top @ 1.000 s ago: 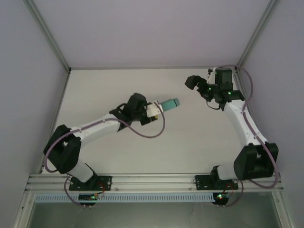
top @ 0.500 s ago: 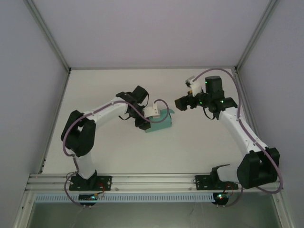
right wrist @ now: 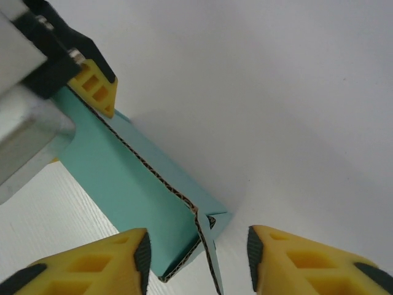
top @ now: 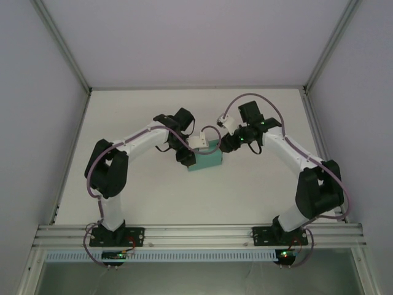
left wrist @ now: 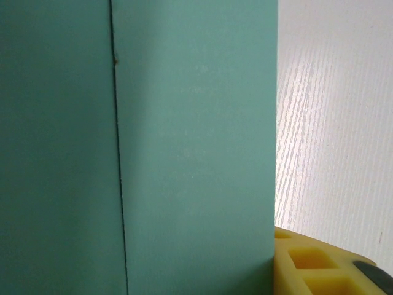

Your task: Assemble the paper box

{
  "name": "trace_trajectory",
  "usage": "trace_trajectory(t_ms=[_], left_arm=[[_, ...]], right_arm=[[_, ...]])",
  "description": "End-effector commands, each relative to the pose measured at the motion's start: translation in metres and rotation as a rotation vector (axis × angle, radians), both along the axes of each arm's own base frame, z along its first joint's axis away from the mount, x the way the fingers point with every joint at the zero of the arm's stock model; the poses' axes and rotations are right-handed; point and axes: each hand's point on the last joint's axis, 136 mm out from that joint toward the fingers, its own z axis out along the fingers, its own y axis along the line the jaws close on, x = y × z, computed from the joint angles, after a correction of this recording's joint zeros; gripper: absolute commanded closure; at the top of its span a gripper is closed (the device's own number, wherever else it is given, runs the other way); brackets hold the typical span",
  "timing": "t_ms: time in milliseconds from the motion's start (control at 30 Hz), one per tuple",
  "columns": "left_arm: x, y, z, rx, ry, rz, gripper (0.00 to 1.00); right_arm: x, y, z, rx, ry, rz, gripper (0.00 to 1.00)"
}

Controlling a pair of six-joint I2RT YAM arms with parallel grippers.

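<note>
Top view: the paper box (top: 209, 161) sits at the centre of the table (top: 153, 203), its long axis running left-right between my 2 claws, with the left claw (top: 201, 148) on its left end and the right claw (top: 226, 142) just off its upper right corner. Left wrist view: teal card is close against the lens with 1 yellow pad (left wrist: 307, 264) at its edge, so I judge the left claw clenched on the box. Right wrist view: the right claw is released, its jaws spread either side of the box's open end, where a loose flap (right wrist: 207, 258) points toward me, so the right arm is nearer to close it.

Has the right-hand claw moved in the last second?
Yes. The right gripper has swung left, away from the table's back right corner, and now sits open at the paper box's end.
</note>
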Motion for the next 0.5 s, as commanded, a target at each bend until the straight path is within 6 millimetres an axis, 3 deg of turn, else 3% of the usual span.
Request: trace_trajectory(t_ms=[0, 100, 233, 333, 433, 467], left_arm=[[-0.009, 0.004, -0.009, 0.028, 0.048, -0.009, 0.70], [-0.007, 0.003, -0.008, 0.026, 0.039, 0.000, 0.69], [-0.004, 0.002, -0.007, 0.021, 0.033, 0.020, 0.65], [-0.003, 0.000, -0.006, 0.012, 0.030, 0.031, 0.62], [0.000, -0.001, -0.006, 0.003, 0.023, 0.046, 0.60], [0.000, -0.002, -0.006, 0.000, 0.022, 0.048, 0.60]], right_arm=[[0.002, -0.002, -0.002, -0.061, 0.010, 0.000, 0.64], [0.002, -0.002, -0.005, -0.085, 0.019, -0.003, 0.81], [-0.004, 0.001, -0.007, -0.123, 0.035, -0.035, 0.97], [-0.003, 0.002, -0.009, -0.152, 0.016, -0.128, 1.00], [0.011, -0.002, -0.003, -0.083, 0.014, -0.370, 1.00], [0.010, -0.004, -0.012, -0.049, 0.034, -0.432, 1.00]])
